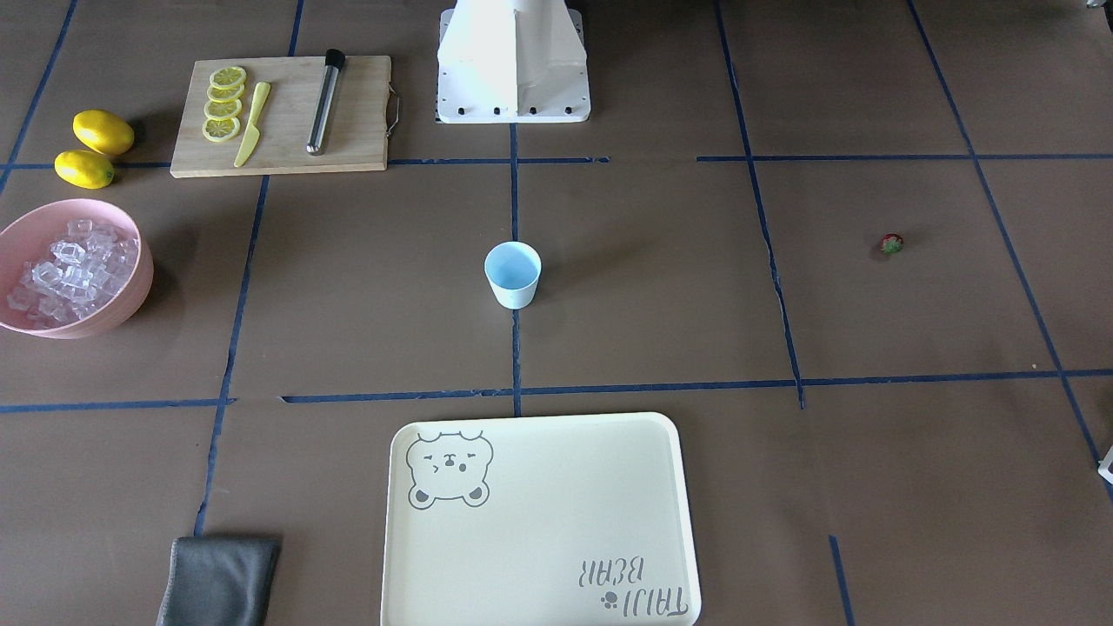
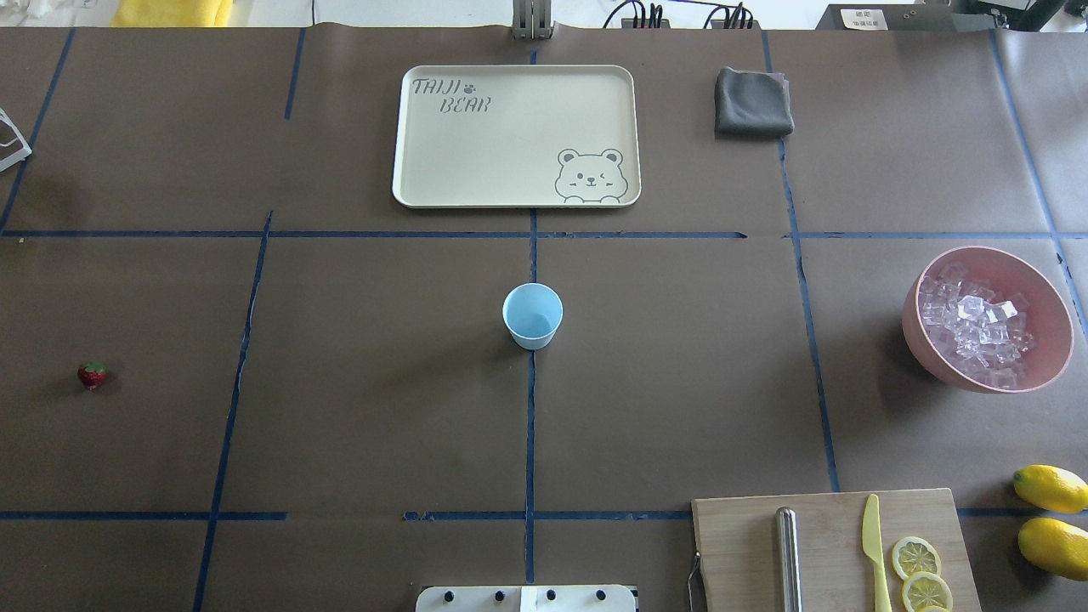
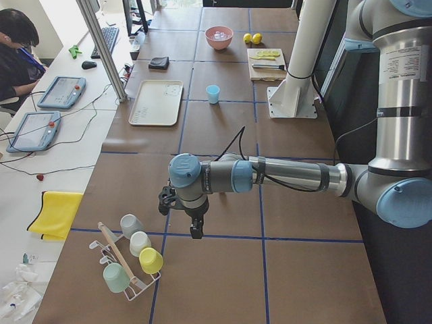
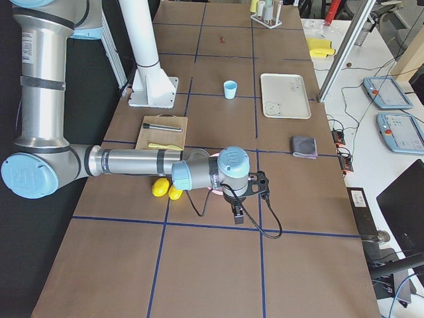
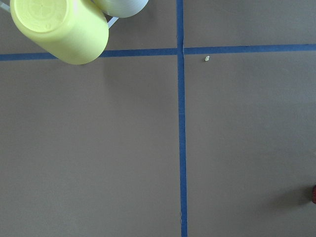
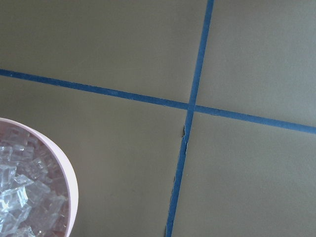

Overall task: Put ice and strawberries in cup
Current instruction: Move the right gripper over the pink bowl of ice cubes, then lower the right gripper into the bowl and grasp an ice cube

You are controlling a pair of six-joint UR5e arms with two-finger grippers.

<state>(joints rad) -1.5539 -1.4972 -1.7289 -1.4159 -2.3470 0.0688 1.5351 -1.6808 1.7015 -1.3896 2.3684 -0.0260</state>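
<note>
Front cam: cup upright at centre of the desk, right on a blue tape line. Strawberry lies alone, well off toward the robot's left. Ice is heaped in the pink bowl on the robot's right. Two lemons sit just past the bowl, next to a wooden board w/ lemon slices, a yellow knife and a metal rod. Cream tray on the operators' side, grey cloth near it.

Overhead: same layout. Cup mid-desk, its pale blue inside in plain sight; berry far left, bowl w/ ice far right.

Left-side cam: left end effector hangs pointing down over the desk, near a rack of upturned cups. Open or closed? Can't tell from here.

Right-side cam: right end effector points down, arm crossing in front of the bowl. Can't tell its state either.

Left wrist cam: bare desk, tape cross, an upturned yellow cup top left, red sliver at the right edge.

Right wrist cam: bowl rim and ice at bottom left, tape cross beside.
</note>
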